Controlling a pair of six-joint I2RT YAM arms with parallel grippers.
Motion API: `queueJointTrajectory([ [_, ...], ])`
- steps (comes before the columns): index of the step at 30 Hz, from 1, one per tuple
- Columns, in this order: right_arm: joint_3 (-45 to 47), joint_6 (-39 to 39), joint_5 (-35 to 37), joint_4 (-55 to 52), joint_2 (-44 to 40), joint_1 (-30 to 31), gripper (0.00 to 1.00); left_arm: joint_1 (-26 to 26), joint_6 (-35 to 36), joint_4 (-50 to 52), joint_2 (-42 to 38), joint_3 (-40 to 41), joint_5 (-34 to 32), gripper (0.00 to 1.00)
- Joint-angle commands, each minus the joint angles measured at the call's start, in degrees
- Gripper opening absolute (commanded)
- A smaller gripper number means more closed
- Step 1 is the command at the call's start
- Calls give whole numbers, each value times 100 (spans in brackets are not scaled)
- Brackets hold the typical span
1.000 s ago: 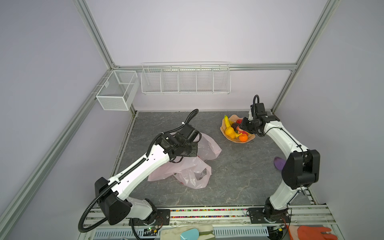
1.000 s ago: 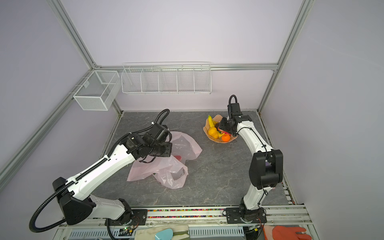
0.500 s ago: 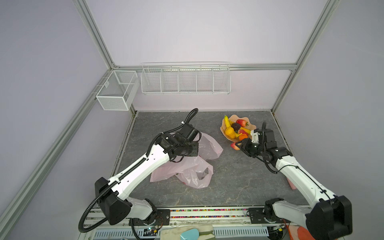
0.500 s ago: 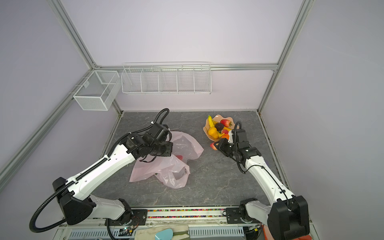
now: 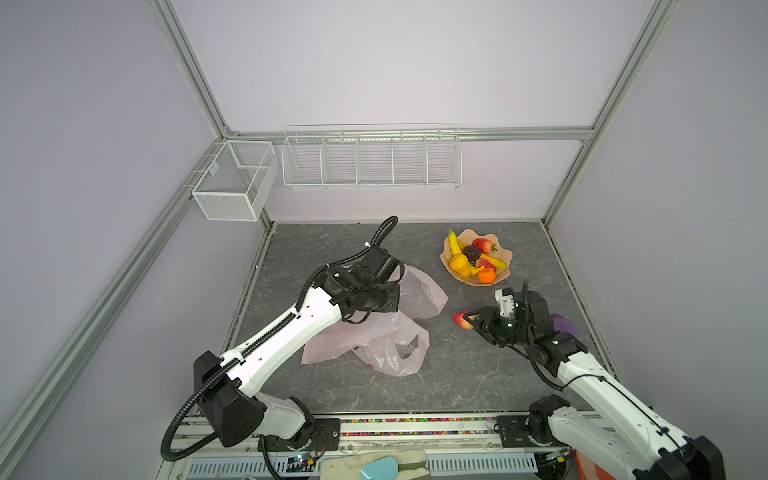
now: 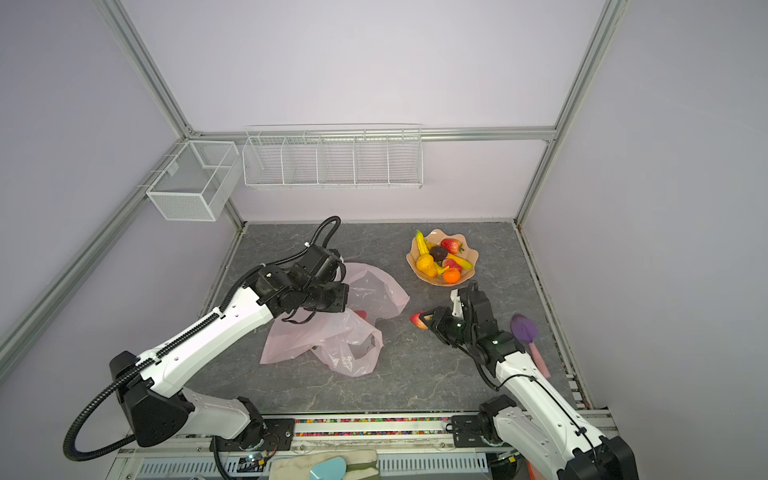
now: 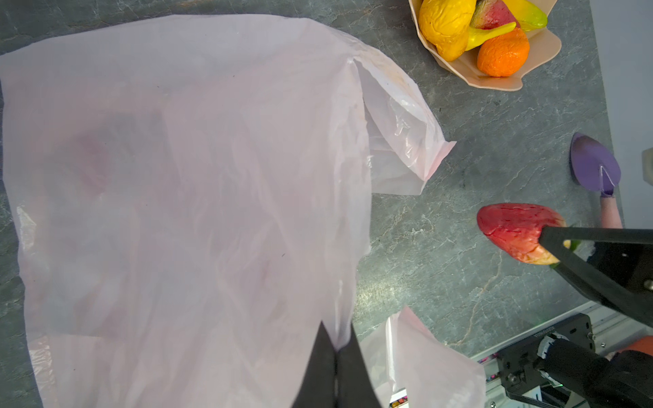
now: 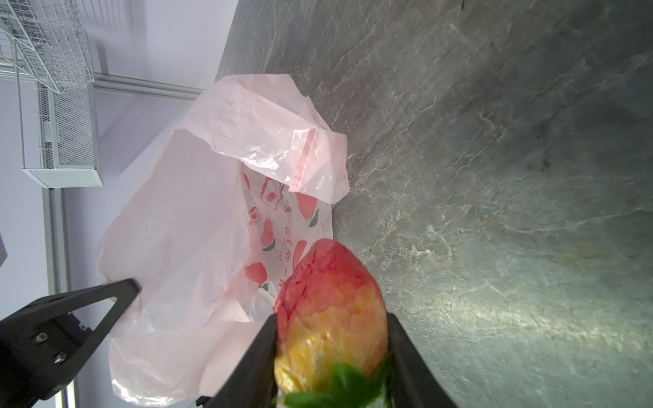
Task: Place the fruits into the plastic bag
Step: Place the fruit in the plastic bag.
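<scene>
A red strawberry (image 5: 462,320) (image 6: 419,320) (image 7: 512,229) (image 8: 328,300) is clamped at its leafy, yellowish end by the right claw (image 8: 332,319) (image 5: 473,321), one finger on each side. Its red tip points to 9 o'clock, toward the plastic bag (image 5: 365,343) (image 6: 316,338) (image 7: 176,176) (image 8: 183,212). In both top views a strip of bare grey surface (image 5: 457,374) lies between berry and bag.

The pale pink bag lies crumpled just to the 9 o'clock side of the surface's middle. Its mouth gapes toward 3 o'clock, and red fruit motifs are printed on the inner wall. The left claw (image 7: 337,348) has its fingers pressed together on a fold of the bag's rim and holds that edge up.

At 12 o'clock from the held berry, near the back wall, stands a peach scalloped bowl (image 5: 498,278) (image 6: 467,274). In it lie two bananas (image 5: 453,245), a yellow pear (image 5: 459,264), a dark fruit (image 5: 471,252), an orange tangerine (image 5: 487,275) and two more strawberries (image 5: 483,245).

At 3 o'clock from the right claw, near the surface's edge, lies a purple scoop (image 6: 524,328) (image 7: 595,166) with a pink handle.
</scene>
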State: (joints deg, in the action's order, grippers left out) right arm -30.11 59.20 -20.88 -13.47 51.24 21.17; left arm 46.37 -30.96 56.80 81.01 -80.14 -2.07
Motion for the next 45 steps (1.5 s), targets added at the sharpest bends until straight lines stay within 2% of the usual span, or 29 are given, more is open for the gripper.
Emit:
queueJointTrajectory([
  [1, 192, 384, -91, 542, -68, 95, 37, -31, 3, -73, 68, -82, 117, 0],
  [8, 345, 755, -152, 1316, 237, 343, 35, -32, -22, -163, 52, -24, 211, 0],
  [17, 180, 1224, 35, 2488, 1162, 1201, 35, -31, -20, -301, 68, 14, 364, 0],
  [24, -233, 1439, 262, 3161, 2120, 1983, 34, -31, -15, -356, 81, 17, 463, 0],
  [33, -1110, 1756, 147, 4058, 3768, 2749, 33, -34, -40, -632, 77, -5, 672, 0],
  [36, -1351, 1873, 68, 4327, 4219, 2846, 33, -31, -46, -717, 63, -11, 753, 0],
  [45, -1963, 1787, 107, 4067, 4883, 2807, 33, -32, -9, -621, -67, -21, 744, 0],
])
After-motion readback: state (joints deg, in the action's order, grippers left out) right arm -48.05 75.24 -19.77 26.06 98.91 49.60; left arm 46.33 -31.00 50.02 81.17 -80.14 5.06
